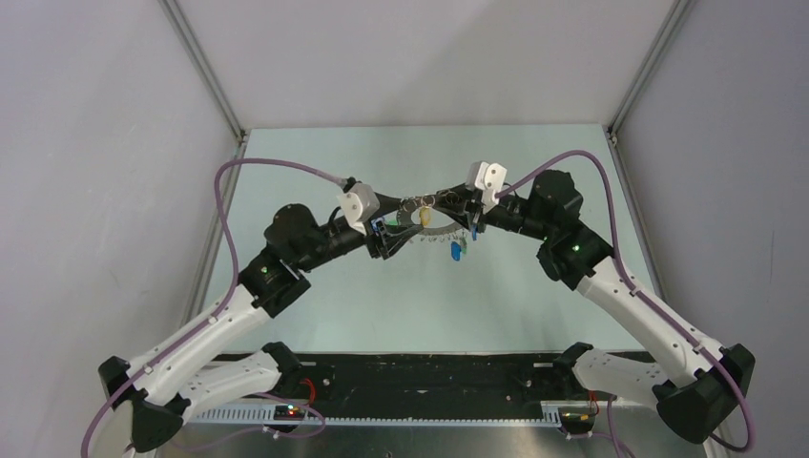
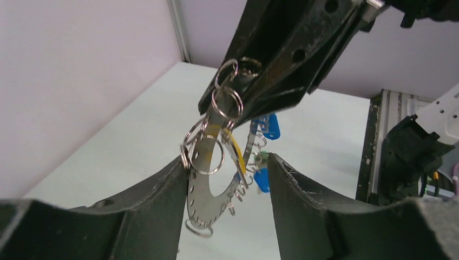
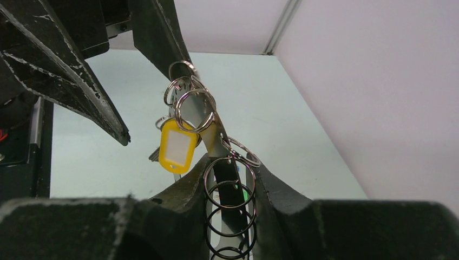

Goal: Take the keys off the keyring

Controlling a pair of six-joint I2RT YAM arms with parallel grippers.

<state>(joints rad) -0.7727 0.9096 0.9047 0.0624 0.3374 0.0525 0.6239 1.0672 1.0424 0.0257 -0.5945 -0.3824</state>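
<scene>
Above the bench (image 1: 382, 315) centre, up in the air | right fingers (image 3: 187, 189) pinched tight on the keyring (image 3: 194, 111) | left fingers (image 2: 157, 189) spread wide, ring's edge leaning on just one | keys (image 2: 263, 179), blue and yellow tags, dangling off the ring, nothing touching down.

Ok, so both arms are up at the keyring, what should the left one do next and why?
Probably close the left gripper on the yellow-tagged key. Its jaws stand open astride the keyring, which the right gripper clamps in mid-air, so the ring is steadied and a key can be pulled.
</scene>
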